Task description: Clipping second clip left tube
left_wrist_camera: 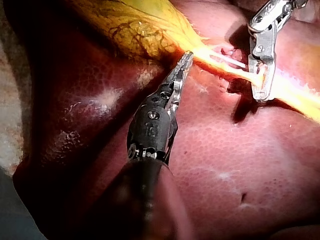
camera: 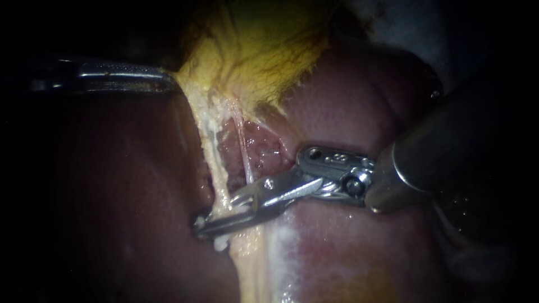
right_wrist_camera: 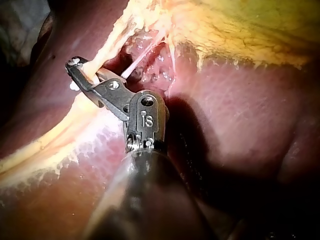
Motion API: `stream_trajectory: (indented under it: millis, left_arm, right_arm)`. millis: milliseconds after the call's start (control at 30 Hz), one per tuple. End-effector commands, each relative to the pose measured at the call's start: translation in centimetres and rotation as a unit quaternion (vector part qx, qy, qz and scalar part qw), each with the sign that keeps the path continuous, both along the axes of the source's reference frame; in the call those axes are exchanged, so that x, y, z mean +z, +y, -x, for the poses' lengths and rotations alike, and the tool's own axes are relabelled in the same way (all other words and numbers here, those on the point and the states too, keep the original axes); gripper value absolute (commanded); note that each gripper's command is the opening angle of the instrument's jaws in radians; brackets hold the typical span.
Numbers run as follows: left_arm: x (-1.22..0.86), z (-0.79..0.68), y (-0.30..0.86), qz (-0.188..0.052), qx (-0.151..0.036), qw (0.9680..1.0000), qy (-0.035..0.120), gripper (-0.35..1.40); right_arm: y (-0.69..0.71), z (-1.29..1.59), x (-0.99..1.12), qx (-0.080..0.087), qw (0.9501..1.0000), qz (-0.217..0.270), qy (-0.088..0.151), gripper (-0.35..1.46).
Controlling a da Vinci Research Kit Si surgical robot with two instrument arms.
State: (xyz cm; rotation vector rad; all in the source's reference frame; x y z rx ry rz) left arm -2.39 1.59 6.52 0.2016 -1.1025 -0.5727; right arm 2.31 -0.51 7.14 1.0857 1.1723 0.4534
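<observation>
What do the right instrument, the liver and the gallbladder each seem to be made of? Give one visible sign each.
The right instrument looks like polished metal: silvery, with bright glints. The liver looks like soft, moist tissue: dark red, wet sheen. The gallbladder seems a thin, soft membrane: yellowish, finely veined.

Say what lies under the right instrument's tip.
The tube passes under the right instrument, with liver below. The part of the tube beneath the metal is hidden, so whatever sits on it there cannot be seen.
</observation>
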Motion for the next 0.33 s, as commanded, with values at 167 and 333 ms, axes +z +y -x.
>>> stream_trajectory:
  millis: [167, 333]
  left_arm:
    - [0.0, 0.0, 0.0, 0.0, 0.0, 1.0, 0.0, -0.35]
    - [0.0, 0.0, 0.0, 0.0, 0.0, 1.0, 0.0, -0.35]
  right_arm:
    - [0.01, 0.0, 0.02, 0.0, 1.0, 0.0, 0.0, -0.35]
    - [0.01, 0.01, 0.03, 0.0, 1.0, 0.0, 0.0, -0.35]
